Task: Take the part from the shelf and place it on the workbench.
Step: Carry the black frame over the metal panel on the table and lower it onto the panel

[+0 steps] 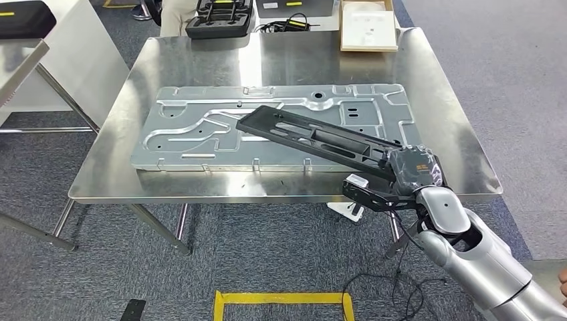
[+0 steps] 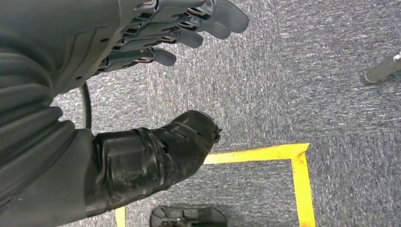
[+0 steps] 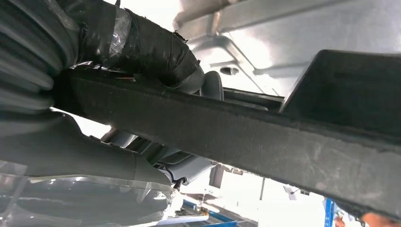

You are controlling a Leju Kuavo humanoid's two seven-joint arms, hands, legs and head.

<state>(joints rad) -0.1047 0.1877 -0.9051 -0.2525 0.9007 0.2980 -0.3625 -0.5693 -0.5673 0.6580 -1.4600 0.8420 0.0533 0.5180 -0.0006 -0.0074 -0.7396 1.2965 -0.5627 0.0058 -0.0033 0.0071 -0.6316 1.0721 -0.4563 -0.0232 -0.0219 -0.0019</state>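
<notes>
A long black flat part (image 1: pixel 314 137) lies slanted over the steel workbench (image 1: pixel 107 174), above a large grey stamped metal panel (image 1: pixel 194 124). My right hand (image 1: pixel 401 175) grips the part's near end at the bench's front right edge. In the right wrist view the black part (image 3: pixel 265 142) runs across the picture with the taped thumb (image 3: pixel 142 45) over its edge and the fingers beneath. Whether its far end touches the panel I cannot tell. My left hand (image 2: pixel 156 42) hangs over grey carpet, fingers loosely apart, holding nothing.
A black case (image 1: pixel 219 19), cables and a flat cardboard box (image 1: pixel 368 27) sit at the bench's far edge. A white table (image 1: pixel 60 60) stands to the left. Yellow tape (image 1: pixel 284 297) marks the carpet in front of the bench.
</notes>
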